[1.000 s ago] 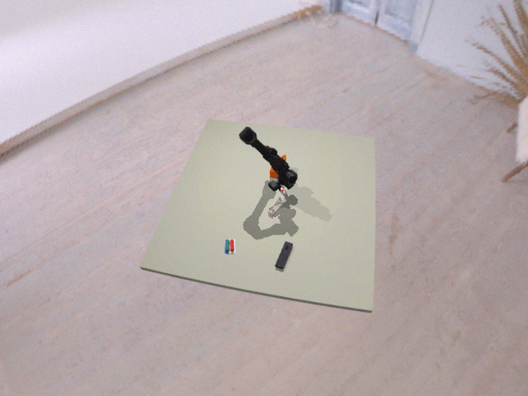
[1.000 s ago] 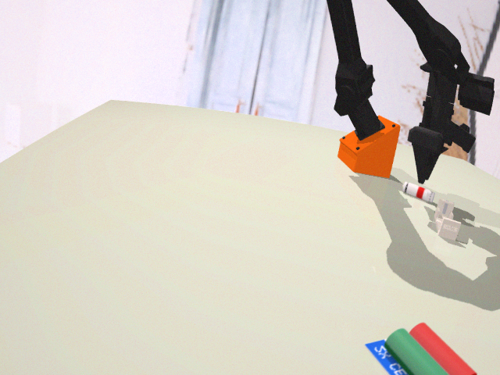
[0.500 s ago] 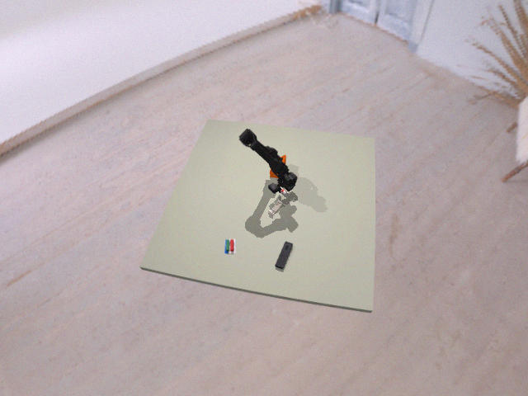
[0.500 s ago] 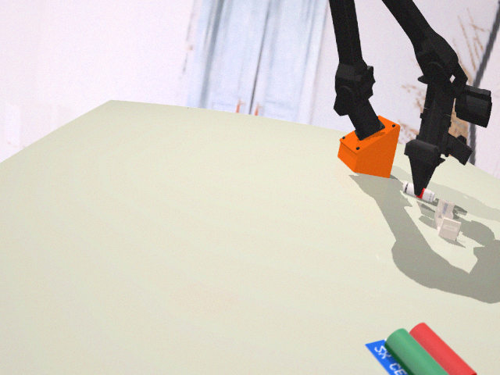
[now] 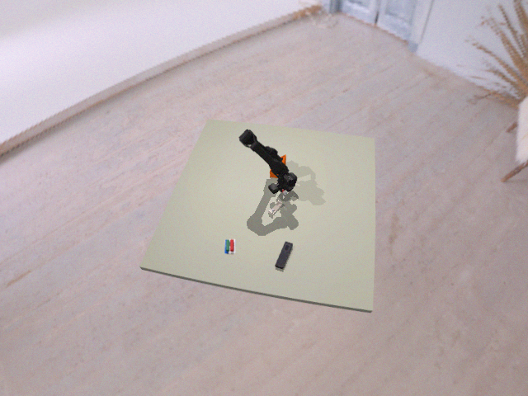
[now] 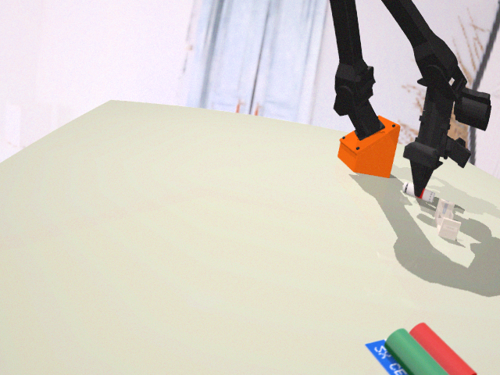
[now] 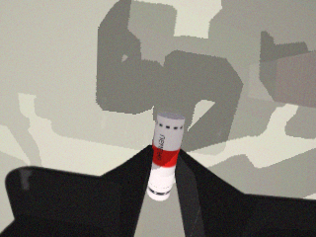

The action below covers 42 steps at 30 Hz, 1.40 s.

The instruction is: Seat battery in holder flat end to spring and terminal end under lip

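I've got the gripper (image 7: 163, 160) down over the battery (image 7: 165, 153), jaws pinching it across the red band, about mid-length. It lies on the counter (image 6: 161, 209) toward the far right corner, just beside the pale holder (image 6: 446, 219), not in it. I'd judge it light, rigid and smooth-sided, so likely to roll or slip; gripping at the middle should keep it level. Nothing seated yet.
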{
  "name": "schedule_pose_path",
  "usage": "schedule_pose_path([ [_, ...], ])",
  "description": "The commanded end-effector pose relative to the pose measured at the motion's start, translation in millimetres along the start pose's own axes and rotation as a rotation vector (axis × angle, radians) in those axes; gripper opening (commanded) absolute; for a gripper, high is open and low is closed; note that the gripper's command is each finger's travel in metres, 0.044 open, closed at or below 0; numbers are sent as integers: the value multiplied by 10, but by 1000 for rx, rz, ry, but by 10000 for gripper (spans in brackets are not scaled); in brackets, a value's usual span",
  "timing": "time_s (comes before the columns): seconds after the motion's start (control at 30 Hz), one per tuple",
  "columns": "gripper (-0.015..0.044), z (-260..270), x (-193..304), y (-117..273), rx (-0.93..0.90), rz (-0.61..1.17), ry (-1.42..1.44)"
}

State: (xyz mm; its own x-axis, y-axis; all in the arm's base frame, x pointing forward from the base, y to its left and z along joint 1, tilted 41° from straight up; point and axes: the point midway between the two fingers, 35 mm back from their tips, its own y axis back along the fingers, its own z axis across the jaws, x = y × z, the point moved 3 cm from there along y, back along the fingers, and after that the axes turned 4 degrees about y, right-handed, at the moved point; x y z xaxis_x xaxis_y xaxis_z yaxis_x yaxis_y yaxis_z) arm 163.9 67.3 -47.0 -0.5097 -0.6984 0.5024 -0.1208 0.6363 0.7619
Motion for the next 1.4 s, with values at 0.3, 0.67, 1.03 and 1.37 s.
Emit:
schedule_pose_path([
  [0.3,61,3,-3,497,1,1,5],
  [0.67,61,-473,-369,649,-3,-5,-527],
  [1.03,61,-1110,-649,762,-6,-18,-1186],
  [1.37,61,-1258,-685,712,-38,6,-1328],
])
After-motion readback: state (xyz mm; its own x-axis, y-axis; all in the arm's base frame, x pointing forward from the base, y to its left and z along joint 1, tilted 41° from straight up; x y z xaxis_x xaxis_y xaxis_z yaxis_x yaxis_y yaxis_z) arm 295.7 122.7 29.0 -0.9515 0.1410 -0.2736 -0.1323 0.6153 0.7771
